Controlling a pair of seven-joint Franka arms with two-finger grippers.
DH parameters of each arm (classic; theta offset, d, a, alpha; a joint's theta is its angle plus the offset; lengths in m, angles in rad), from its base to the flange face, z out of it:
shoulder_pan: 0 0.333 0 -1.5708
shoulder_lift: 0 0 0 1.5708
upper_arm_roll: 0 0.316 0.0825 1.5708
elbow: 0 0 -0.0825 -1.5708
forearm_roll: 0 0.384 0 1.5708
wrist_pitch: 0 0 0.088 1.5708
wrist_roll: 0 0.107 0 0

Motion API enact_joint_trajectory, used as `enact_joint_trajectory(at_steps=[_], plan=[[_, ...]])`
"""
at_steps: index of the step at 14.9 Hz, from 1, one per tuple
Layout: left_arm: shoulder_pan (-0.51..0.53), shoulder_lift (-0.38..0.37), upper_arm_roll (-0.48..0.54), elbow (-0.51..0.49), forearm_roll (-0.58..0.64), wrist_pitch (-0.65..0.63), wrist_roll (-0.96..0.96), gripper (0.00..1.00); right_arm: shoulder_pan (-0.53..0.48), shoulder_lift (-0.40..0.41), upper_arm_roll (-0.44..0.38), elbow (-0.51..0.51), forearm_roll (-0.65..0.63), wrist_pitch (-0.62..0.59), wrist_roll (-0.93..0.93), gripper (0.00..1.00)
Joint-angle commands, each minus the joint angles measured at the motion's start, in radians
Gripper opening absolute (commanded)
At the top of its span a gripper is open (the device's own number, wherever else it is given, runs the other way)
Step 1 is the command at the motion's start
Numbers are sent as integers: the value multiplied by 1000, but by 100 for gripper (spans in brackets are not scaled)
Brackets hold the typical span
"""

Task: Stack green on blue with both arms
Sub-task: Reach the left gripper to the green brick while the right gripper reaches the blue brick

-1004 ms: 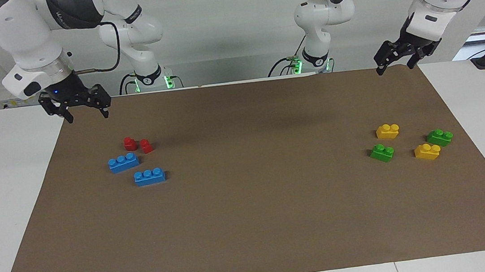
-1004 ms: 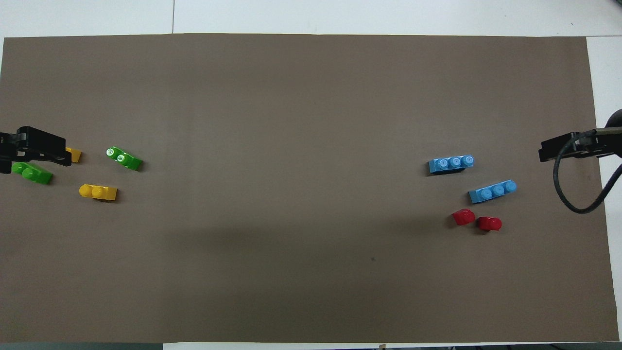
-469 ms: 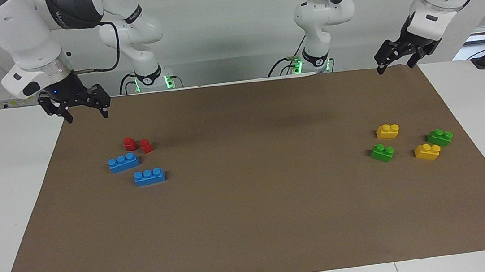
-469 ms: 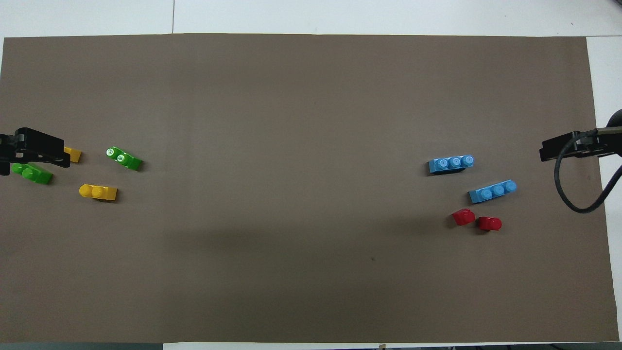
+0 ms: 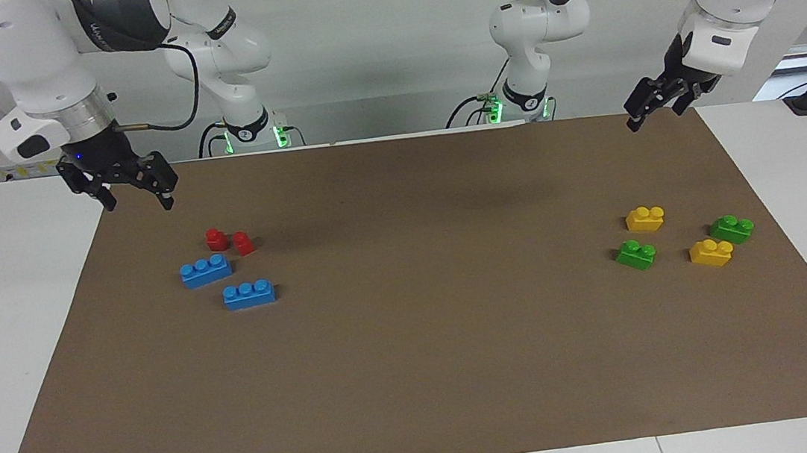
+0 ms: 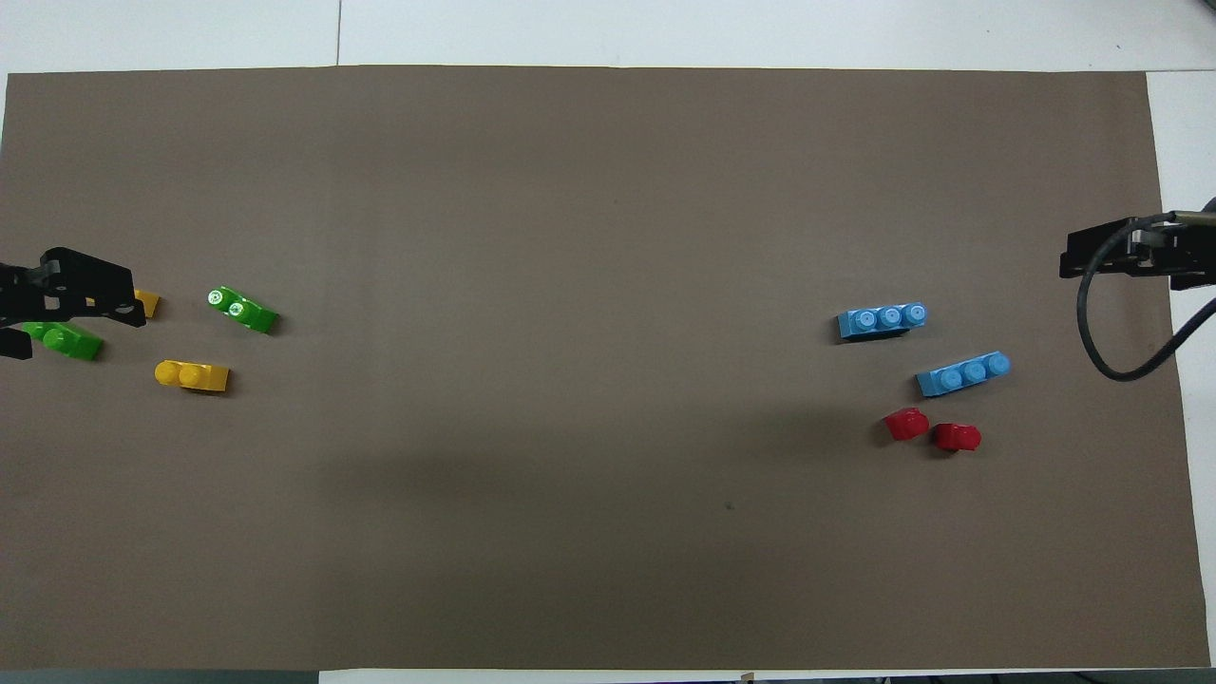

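Fingers [image 5: 164, 192] released on right gripper [image 5: 137, 202] and left gripper [image 5: 654, 116], both empty. Facing view: both tilted slightly since a second ago, over the surface [image 5: 419, 375] near the robots (nothing grabbed, stacking unstarted). Overhead view: two green bricks [image 6: 242, 310] at left arm's end, two blue bricks [image 6: 882, 320] at right arm's end, two yellow bricks [image 6: 193, 376], two red blocks [image 6: 907, 424].

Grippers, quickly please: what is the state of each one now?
Left gripper: open, holding nothing.
Right gripper: open, holding nothing.
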Motion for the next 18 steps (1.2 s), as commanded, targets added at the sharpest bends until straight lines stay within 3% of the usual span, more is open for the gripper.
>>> enact_joint_trajectory(at_steps=[1, 5, 7, 10, 18], plan=[[3, -40, 3, -92, -10, 67, -170, 100, -14, 19, 6, -51, 33, 76, 127, 100], [20, -38, 5, -187, -11, 170, -372, 100, -4, 80, 6, -25, 66, 82, 418, 100], [28, -29, 5, -231, -11, 225, -422, 100, -14, 114, 6, -25, 69, 99, 445, 100], [52, 34, 5, -239, -11, 289, -492, 100, -18, 149, 6, -27, 124, 136, 480, 100], [94, 174, 6, -281, -11, 507, -593, 100, -3, 206, 6, -36, 227, 196, 875, 100]])
